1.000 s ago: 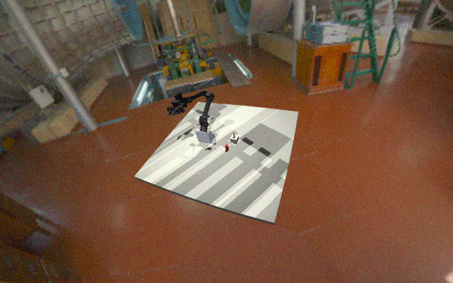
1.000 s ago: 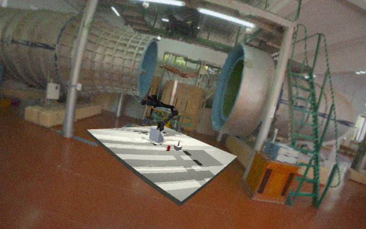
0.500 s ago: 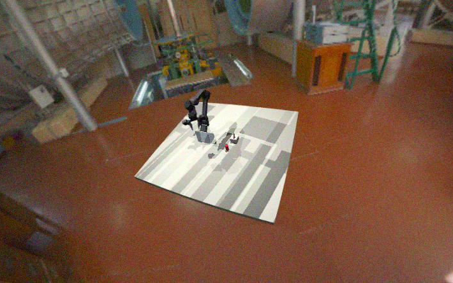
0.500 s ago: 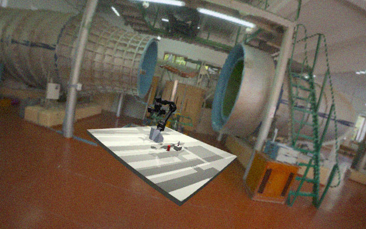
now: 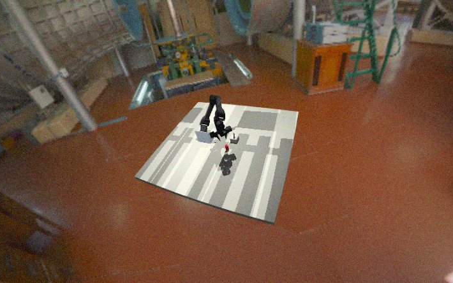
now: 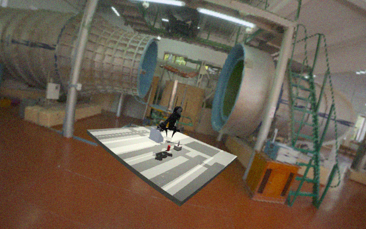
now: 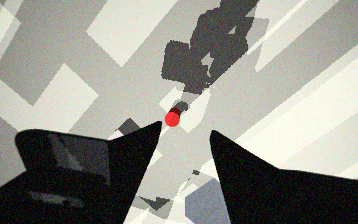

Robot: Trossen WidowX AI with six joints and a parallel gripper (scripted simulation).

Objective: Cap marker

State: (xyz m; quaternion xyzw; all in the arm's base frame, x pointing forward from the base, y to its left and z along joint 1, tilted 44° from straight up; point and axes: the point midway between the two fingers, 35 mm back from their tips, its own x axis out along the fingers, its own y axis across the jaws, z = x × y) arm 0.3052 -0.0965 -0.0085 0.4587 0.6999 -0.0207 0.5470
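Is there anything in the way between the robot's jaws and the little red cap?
Nothing visible is. The gripper hangs above the table with its jaws apart and nothing in them, and the red cap stands on the table just past the tips. Only bare striped table top shows between them.

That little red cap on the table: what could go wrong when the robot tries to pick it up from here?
The cap stands loose and upright, so a finger landing off-centre could tip it or send it rolling. In the wrist view it sits just past the fingertips, a little off-centre in the gap, so the empty, part-open gripper probably must line up before descending. The marker in its holder block stands close by, so a wide sweep might knock it.
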